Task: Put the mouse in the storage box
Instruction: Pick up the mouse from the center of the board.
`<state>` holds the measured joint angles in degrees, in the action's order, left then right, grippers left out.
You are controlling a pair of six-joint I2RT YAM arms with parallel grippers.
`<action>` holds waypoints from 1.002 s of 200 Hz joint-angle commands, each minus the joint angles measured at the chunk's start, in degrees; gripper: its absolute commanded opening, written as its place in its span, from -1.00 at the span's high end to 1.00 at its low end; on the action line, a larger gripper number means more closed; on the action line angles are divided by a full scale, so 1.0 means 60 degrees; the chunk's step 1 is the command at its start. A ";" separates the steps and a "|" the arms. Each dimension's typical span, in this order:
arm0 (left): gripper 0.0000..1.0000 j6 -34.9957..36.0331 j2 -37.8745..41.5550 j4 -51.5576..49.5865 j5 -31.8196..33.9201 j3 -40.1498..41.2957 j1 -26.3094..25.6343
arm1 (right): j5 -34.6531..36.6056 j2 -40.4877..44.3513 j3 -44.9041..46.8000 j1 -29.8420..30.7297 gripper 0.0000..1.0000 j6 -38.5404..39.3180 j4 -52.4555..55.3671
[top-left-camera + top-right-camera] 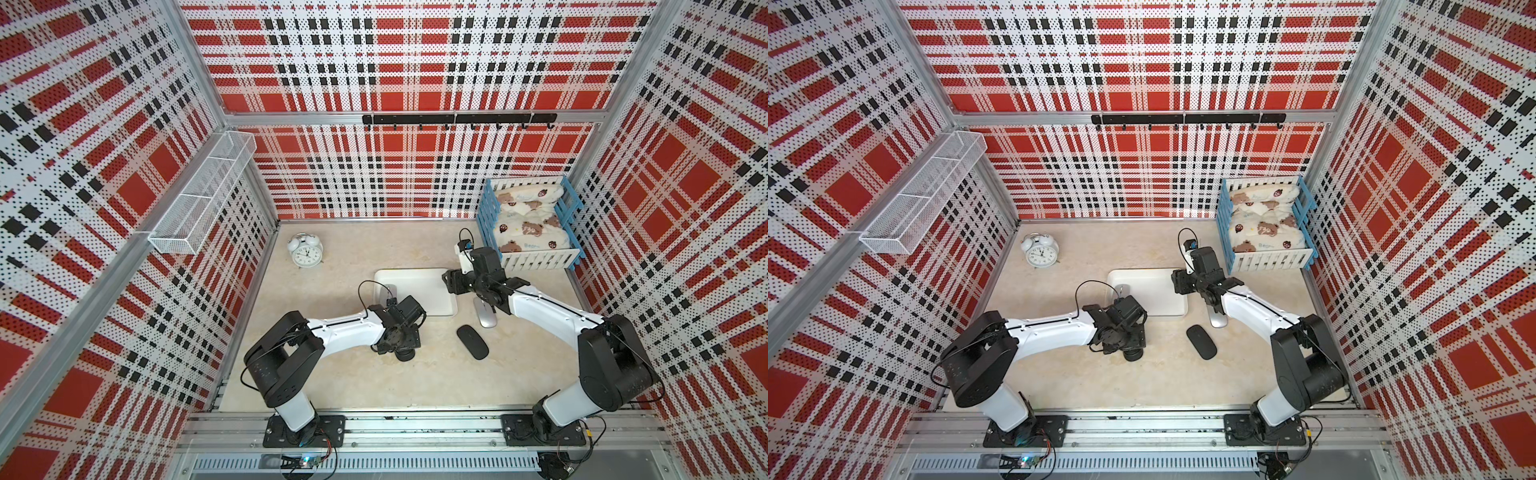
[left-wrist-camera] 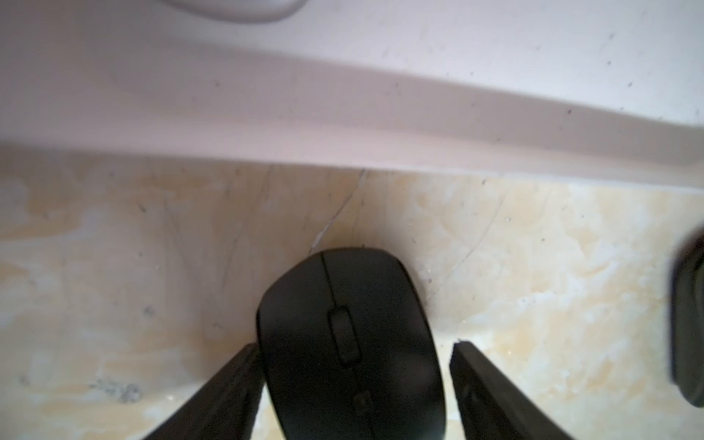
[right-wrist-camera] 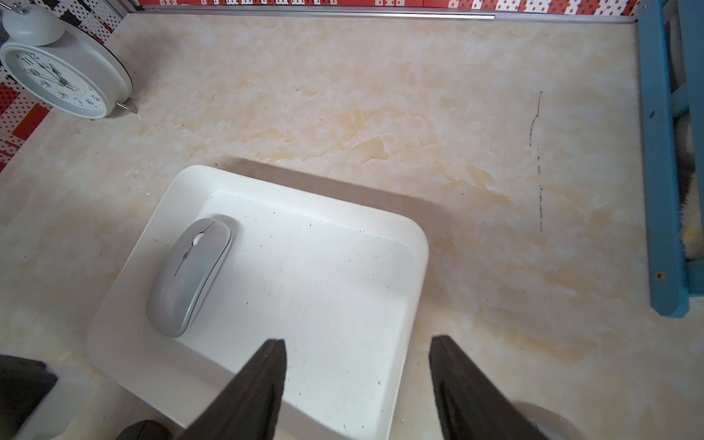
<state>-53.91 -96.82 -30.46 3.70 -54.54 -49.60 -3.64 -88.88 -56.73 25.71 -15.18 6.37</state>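
Note:
The storage box [image 1: 419, 282] [image 1: 1154, 291] is a shallow white tray in mid-table, holding a silver mouse [image 3: 190, 274] at its left end. My left gripper [image 2: 356, 346] [image 1: 399, 338] is down over a black mouse [image 2: 343, 297] just in front of the box's near rim [image 2: 343, 125]. It is open: one finger touches the mouse's side and the other stands a little apart. My right gripper [image 3: 358, 341] [image 1: 451, 282] hangs open and empty over the box's right edge. Another black mouse [image 1: 473, 341] and a second silver mouse [image 1: 487, 319] lie on the table to the right.
A white alarm clock [image 1: 306, 250] [image 3: 61, 80] stands at the back left. A blue-and-white slatted crate [image 1: 532, 257] with bear-print bedding fills the back right corner. A white wire-mesh basket [image 1: 203, 195] hangs on the left wall. The right arm covers part of the silver mouse on the table.

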 commanded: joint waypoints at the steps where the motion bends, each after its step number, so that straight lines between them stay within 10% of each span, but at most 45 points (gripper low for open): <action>1: -0.56 0.0305 -0.0699 -0.0007 0.0329 -0.0035 -0.0122 | 0.0087 0.0087 -0.0257 0.0021 -0.34 0.0076 -0.0093; 63: -0.33 0.0624 -0.0871 -0.0399 0.0859 -0.0296 -0.0258 | 0.0020 0.0034 -0.0285 0.0021 -0.34 0.0011 -0.0172; 108: -0.61 0.1030 -0.0857 -0.1025 0.1213 -0.0884 -0.0299 | -0.0027 0.0006 -0.0316 0.0021 -0.33 -0.0046 -0.0198; 200: -0.23 0.0727 -0.1330 -0.1213 0.1221 -0.1124 -0.0801 | 0.0021 -0.0019 -0.0360 0.0029 -0.33 -0.0048 -0.0242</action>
<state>-49.25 -103.09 -36.07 12.49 -61.10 -53.54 -3.84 -88.88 -57.71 25.71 -15.31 5.72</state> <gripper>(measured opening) 0.655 0.668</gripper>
